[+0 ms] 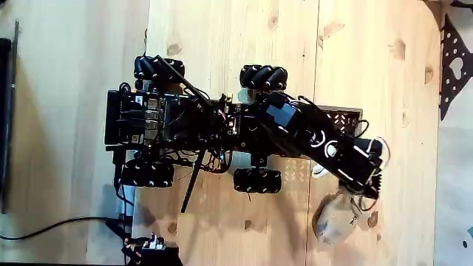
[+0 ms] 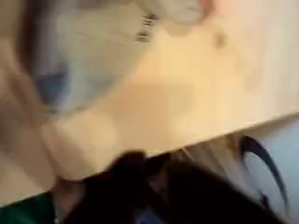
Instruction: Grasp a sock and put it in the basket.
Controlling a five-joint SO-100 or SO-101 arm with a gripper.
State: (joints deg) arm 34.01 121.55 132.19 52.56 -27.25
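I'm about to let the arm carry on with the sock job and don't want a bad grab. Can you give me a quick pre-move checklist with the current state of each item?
1. Sock located: ok. The wrist view is blurred; a pale cloth with a blue patch fills its upper left.
2. Wrong sock avoided: ok. The arm's tip sits beside the beige sock, the only one in the fixed view.
3. End effector open: cannot tell, hidden by the arm.
4. Basket reachable: ok, it sits beside the arm on the wheeled base.
5. Floor around the wheeled base free of clutter: not ok, a cable and a small black box lie by it.
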